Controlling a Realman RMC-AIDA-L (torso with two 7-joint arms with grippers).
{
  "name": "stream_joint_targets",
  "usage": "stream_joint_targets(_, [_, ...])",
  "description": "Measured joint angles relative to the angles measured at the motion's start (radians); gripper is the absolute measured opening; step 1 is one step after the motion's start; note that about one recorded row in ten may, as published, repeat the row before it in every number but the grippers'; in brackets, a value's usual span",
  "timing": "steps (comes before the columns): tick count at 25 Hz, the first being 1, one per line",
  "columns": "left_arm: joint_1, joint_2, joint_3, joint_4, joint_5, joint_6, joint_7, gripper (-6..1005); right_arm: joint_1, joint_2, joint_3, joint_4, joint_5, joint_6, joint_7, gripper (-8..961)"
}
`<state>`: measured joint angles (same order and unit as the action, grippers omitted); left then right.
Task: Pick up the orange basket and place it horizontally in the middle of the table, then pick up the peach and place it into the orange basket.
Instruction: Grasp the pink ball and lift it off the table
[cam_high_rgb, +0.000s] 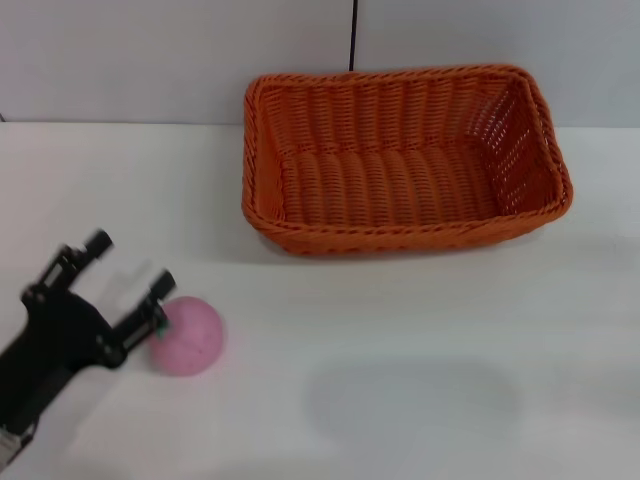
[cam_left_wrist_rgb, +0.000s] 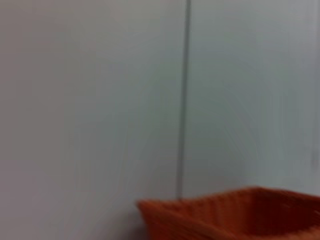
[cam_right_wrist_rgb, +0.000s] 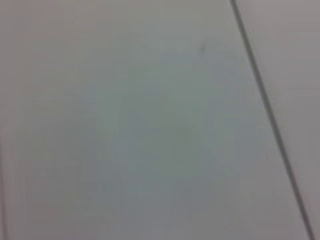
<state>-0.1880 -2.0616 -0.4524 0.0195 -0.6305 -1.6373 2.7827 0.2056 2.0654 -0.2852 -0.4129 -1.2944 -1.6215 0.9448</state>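
Observation:
The orange basket (cam_high_rgb: 400, 160) lies lengthwise on the white table (cam_high_rgb: 420, 380), at the back and slightly right of centre, with nothing in it. Its rim (cam_left_wrist_rgb: 240, 212) also shows in the left wrist view against the wall. The pink peach (cam_high_rgb: 188, 336) rests on the table at the front left. My left gripper (cam_high_rgb: 130, 264) is open just left of the peach. One finger (cam_high_rgb: 150, 310) is above the peach's left side, and nothing is between the fingers. My right gripper is out of view.
A grey wall (cam_high_rgb: 150, 50) with a dark vertical seam (cam_high_rgb: 354, 35) rises right behind the basket. The right wrist view shows only a grey panel (cam_right_wrist_rgb: 125, 125) crossed by a dark line (cam_right_wrist_rgb: 270, 115).

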Motion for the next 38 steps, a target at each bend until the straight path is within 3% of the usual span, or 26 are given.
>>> stream_joint_targets(10, [-0.005, -0.001, 0.169, 0.031, 0.0, 0.076, -0.039, 846, -0.005, 0.001, 0.062, 0.036, 0.002, 0.009, -0.002, 467])
stream_joint_targets(22, [-0.023, -0.001, 0.195, 0.031, 0.0, 0.142, -0.034, 841, 0.014, 0.0, 0.064, 0.04, -0.001, 0.022, -0.004, 467])
stream_joint_targets(28, [-0.028, -0.001, 0.186, 0.033, -0.006, 0.145, -0.026, 707, 0.017, 0.0, 0.064, 0.04, -0.002, 0.023, -0.004, 467])
stream_joint_targets(33, [-0.032, -0.002, 0.16, 0.032, -0.01, 0.144, -0.017, 408, 0.016, 0.001, 0.064, 0.04, 0.0, 0.023, -0.004, 467])
stream_joint_targets(38, [-0.035, -0.002, 0.156, 0.032, -0.01, 0.14, -0.016, 306, 0.015, 0.001, 0.064, 0.04, 0.001, 0.023, -0.002, 467])
